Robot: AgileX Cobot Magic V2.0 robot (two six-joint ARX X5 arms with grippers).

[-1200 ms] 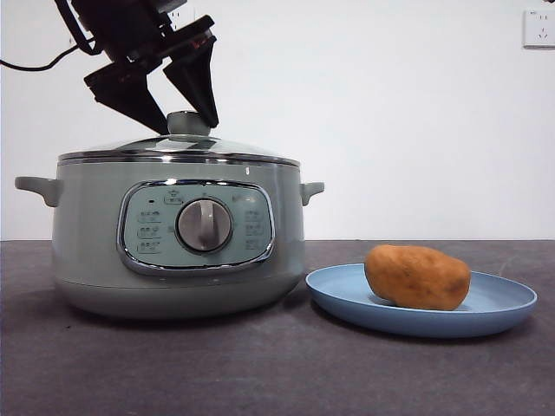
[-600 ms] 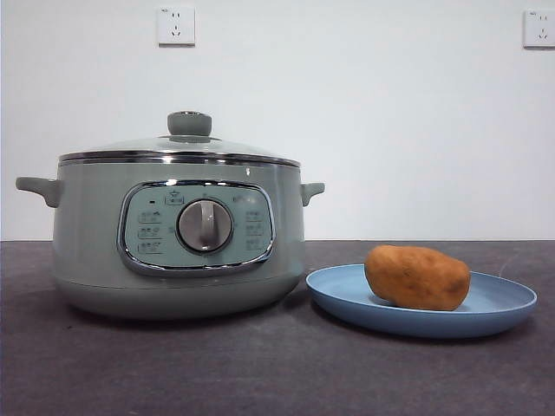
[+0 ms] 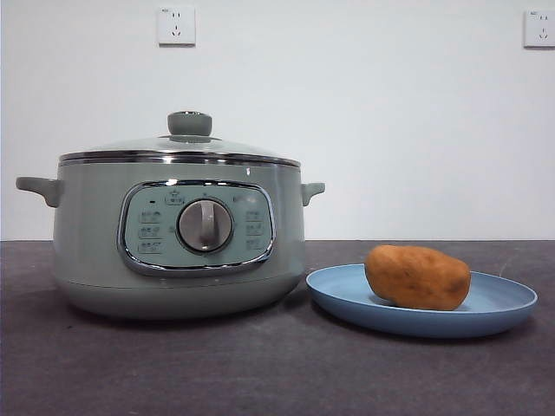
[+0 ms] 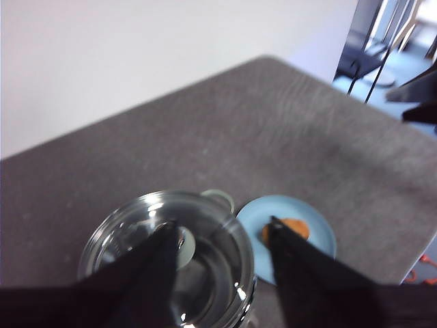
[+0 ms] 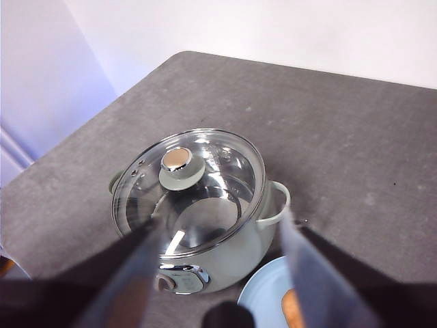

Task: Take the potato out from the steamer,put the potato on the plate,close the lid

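Observation:
The sage-green steamer (image 3: 178, 234) stands at the left with its glass lid (image 3: 178, 147) seated on the rim, knob (image 3: 189, 123) on top. Right of it, the orange-brown potato (image 3: 417, 276) lies on the light-blue plate (image 3: 503, 303). Neither gripper shows in the front view. In the left wrist view my left gripper (image 4: 222, 224) hangs open and empty, high over the lid (image 4: 218, 263), with the plate (image 4: 321, 236) and potato (image 4: 290, 229) beside it. My right gripper (image 5: 220, 220) is also open and empty, high above the lid (image 5: 212, 184) and the plate (image 5: 263, 301).
The dark grey table (image 3: 260, 364) runs back to a white wall with two sockets (image 3: 176, 26) (image 3: 539, 28). A dark part of the other arm (image 4: 418, 96) shows at the edge of the left wrist view, past the table's edge.
One second ago an open gripper stood around the lid's knob in the front view. It rose out of that view half a second ago. The lid, the steamer and the potato have stayed put.

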